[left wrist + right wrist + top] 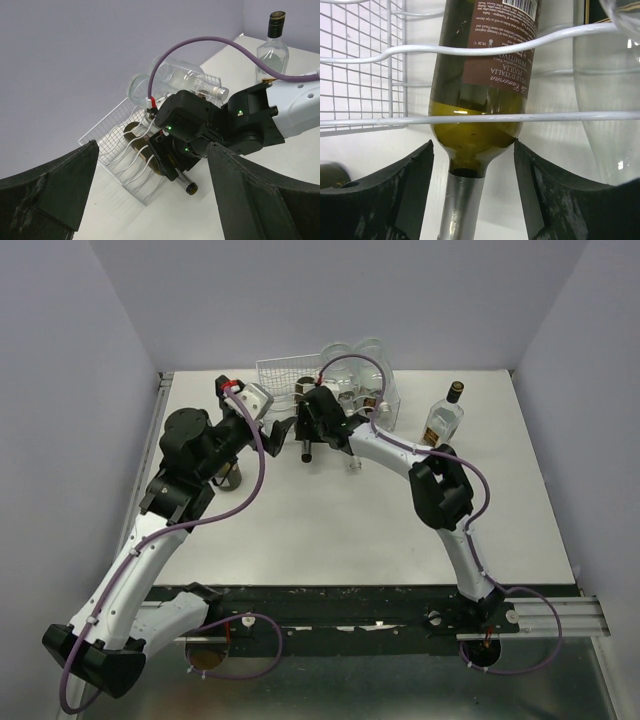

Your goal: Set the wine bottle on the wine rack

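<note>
Wine bottle [470, 120] label [495, 65]: PRIMITIVO, PUGLIA

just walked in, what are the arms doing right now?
The right gripper is at the wine rack, open around the neck of a dark wine bottle that lies in the rack's lower level, neck pointing out. Its fingers are clear of the neck. The left gripper is open and empty, beside the rack.

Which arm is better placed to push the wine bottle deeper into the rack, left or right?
Right, probably. The right gripper straddles the neck of the wine bottle, already lying in the wine rack, with jaws open. The left gripper hangs open farther back.
</note>
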Controlling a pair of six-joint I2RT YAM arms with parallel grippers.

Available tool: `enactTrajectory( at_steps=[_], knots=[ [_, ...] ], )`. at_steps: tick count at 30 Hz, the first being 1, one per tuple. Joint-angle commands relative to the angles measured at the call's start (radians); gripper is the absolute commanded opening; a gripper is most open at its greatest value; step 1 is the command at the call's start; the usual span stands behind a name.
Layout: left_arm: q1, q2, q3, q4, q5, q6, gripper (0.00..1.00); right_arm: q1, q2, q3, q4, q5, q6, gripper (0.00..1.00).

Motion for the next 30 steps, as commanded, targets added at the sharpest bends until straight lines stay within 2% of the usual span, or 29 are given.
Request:
enactTrajectory(
  at_steps=[1, 7, 10, 13, 16, 19, 26, 30],
  knots=[
    [0.006, -0.033, -0.008, 0.020, -0.075, 0.006, 0.99, -0.004, -0.081, -0.017, -0.016, 0.012, 0.000, 0.73],
    [0.006, -0.045, 0.010, 0.028, -0.142, -0.008, 0.99, -0.006, -0.201, -0.058, -0.017, -0.008, -0.011, 0.74],
    [0.008, -0.058, 0.009, 0.042, -0.165, -0.011, 0.99, -0.006, -0.241, -0.046, 0.006, -0.084, -0.066, 0.74],
    [0.008, -0.071, 0.009, 0.059, -0.216, -0.020, 0.99, -0.004, -0.260, -0.040, 0.076, -0.243, -0.100, 0.74],
    [0.008, -0.091, 0.012, 0.085, -0.285, -0.022, 0.99, 0.005, -0.261, -0.030, 0.157, -0.438, -0.120, 0.74],
    [0.008, -0.111, 0.016, 0.091, -0.343, -0.020, 0.99, 0.034, -0.260, -0.020, 0.248, -0.552, -0.174, 0.76],
    [0.008, -0.146, 0.081, 0.097, -0.472, -0.020, 0.99, 0.101, -0.194, 0.072, 0.378, -0.678, -0.299, 0.83],
    [0.008, -0.139, 0.177, -0.015, -0.494, -0.016, 0.99, 0.118, -0.134, 0.149, 0.397, -0.704, -0.309, 0.87]
  ],
)
